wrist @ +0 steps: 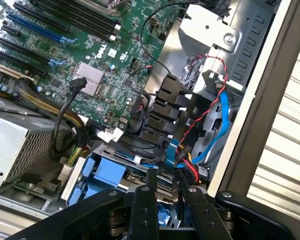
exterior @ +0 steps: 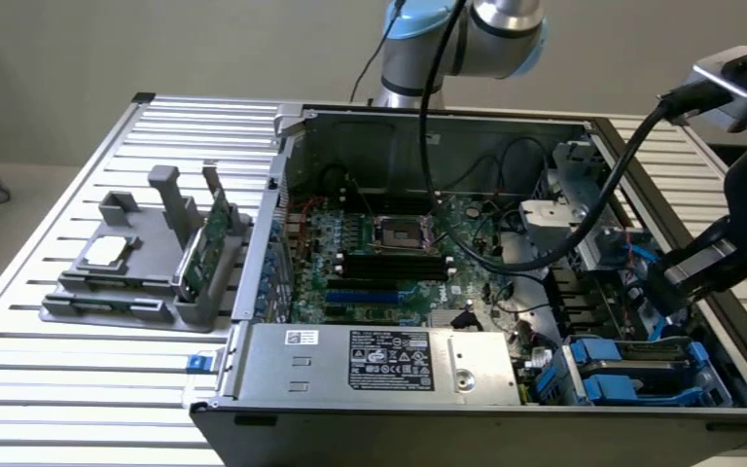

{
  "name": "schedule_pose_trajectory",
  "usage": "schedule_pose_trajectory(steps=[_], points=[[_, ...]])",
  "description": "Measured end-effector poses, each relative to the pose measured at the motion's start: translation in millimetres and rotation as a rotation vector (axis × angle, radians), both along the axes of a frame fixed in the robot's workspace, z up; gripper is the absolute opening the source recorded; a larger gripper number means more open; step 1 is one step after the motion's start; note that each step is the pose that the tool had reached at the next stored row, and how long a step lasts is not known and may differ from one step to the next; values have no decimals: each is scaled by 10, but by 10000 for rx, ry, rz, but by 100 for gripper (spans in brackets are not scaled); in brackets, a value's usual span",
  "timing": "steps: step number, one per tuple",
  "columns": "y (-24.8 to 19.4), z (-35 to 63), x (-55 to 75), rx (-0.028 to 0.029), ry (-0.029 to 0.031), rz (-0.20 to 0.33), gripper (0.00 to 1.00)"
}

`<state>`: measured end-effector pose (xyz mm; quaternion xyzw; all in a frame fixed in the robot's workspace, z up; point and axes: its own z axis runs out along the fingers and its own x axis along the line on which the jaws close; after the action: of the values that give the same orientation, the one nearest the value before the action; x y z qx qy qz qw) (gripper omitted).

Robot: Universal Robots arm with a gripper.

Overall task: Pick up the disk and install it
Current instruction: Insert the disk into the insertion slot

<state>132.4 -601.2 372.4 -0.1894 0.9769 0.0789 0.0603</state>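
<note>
- The computer case lies open on the slatted table. The arm rises behind it, and the gripper reaches in along the side on the exterior view's right.
- The disk, with its blue carrier frame showing, sits in the drive bay at the near corner on that same side. It is just beside the power supply and just below the gripper.
- From the exterior view I cannot tell whether the gripper and the disk touch.
- The wrist view looks past the gripper onto the disk, whose blue plastic runs right up to the gripper's end. I cannot tell whether the gripper has hold of the disk or of anything else.
- The wrist view also gives close detail: a blue cable looping down the bay wall, a ribbed heat sink on the motherboard, and the meshed side of the power supply.
- The exterior view takes in a grey holder on the table at its left, well apart from the bay. A silver chip lies flat on the holder and a green circuit card stands upright in it.
</note>
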Motion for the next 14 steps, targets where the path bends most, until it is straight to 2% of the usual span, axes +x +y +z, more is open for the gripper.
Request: schedule_pose_trajectory(steps=[8, 14], points=[[0, -14, 0, -1, -25, -1092, 27], [2, -19, 0, 8, -176, -1706, 27]])
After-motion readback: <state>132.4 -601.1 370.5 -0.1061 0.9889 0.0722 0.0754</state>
